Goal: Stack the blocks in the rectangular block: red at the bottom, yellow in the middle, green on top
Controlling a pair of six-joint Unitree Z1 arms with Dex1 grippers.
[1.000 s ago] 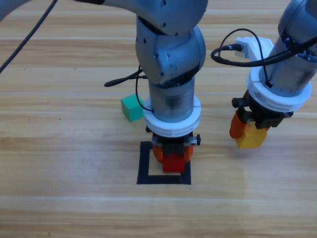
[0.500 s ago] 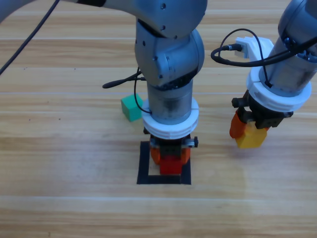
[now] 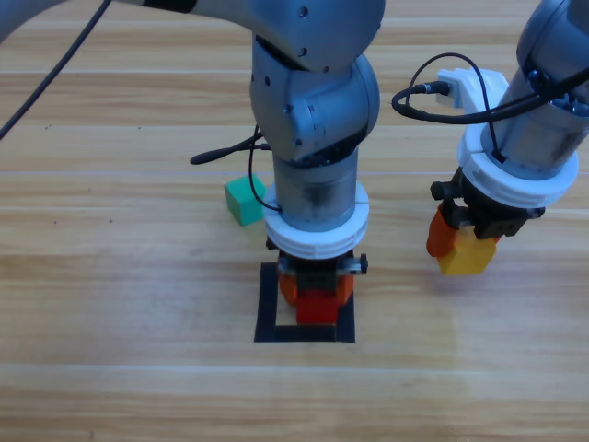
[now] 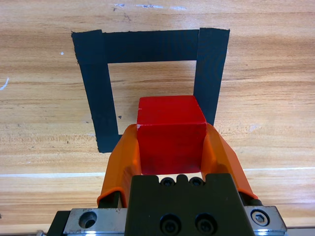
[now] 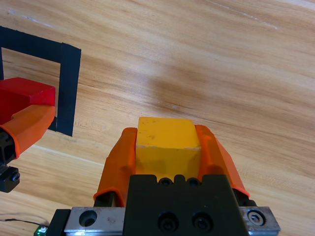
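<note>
1. Wooden desk point(image 3: 110, 276) carries the black tape square point(image 3: 268, 304), with the green cube point(image 3: 244, 200) just behind it on the left.
2. Left claw point(image 4: 170, 147) is clamped on the red cube point(image 4: 170, 135), right over the square's opening.
3. Right claw point(image 5: 168, 150) pinches the yellow cube point(image 5: 167, 145), well off to the square's right.

— What carries everything here?
— A wooden surface point(image 3: 110, 276), pale brown, its grain running in long bands from the left edge to the right edge.
— Anything else lying on it?
— A green cube lies on the planks, left of the middle.
</note>
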